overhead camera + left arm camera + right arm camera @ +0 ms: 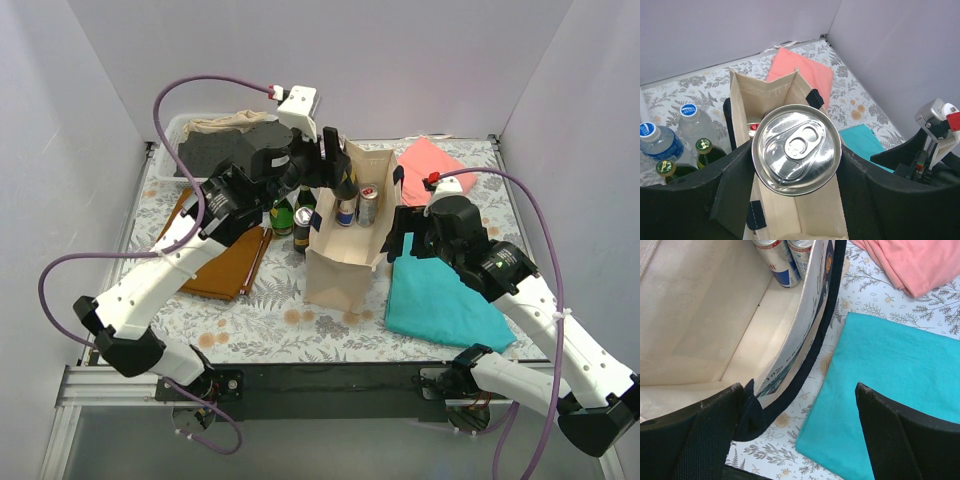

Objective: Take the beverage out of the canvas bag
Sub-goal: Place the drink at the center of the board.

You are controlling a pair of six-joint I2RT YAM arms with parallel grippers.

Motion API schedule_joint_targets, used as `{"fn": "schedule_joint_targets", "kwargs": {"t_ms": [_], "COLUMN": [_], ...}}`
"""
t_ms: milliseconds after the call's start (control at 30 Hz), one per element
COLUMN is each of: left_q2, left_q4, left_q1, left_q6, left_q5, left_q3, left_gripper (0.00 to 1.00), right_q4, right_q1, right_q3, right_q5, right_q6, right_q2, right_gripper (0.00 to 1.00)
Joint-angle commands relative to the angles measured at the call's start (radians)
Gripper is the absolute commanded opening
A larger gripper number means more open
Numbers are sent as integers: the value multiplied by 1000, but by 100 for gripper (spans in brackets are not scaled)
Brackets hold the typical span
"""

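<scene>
Left pincer [796, 161] clamps can [796, 142] above canvas bag [771, 94], bottles [694, 126] seemingly just beside.

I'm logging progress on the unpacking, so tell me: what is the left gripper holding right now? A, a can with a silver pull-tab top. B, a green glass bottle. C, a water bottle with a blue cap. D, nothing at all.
A: in the left wrist view the left gripper is shut on a can with a silver pull-tab top, held over the open canvas bag.
</scene>
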Motion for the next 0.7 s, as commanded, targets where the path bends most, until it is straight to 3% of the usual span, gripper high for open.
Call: {"fn": "schedule_joint_targets", "kwargs": {"t_ms": [0,333,667], "left_q2": [-111,-156,-168], "left_q4": [156,162,101], "left_q1": [-4,-2,39], "left_q6": [12,36,39], "left_q5": [-99,-400,-437], "left_q3": [-26,-100,-120], "left_gripper": [0,0,0], "right_q4": [28,29,29], "right_q1": [-6,-8,-6], "right_q3": [10,15,33], "right_q5": [-2,-6,-19], "right_q6": [-5,-5,-19], "right_q2": [5,3,26], "right_gripper": [97,97,97]}}
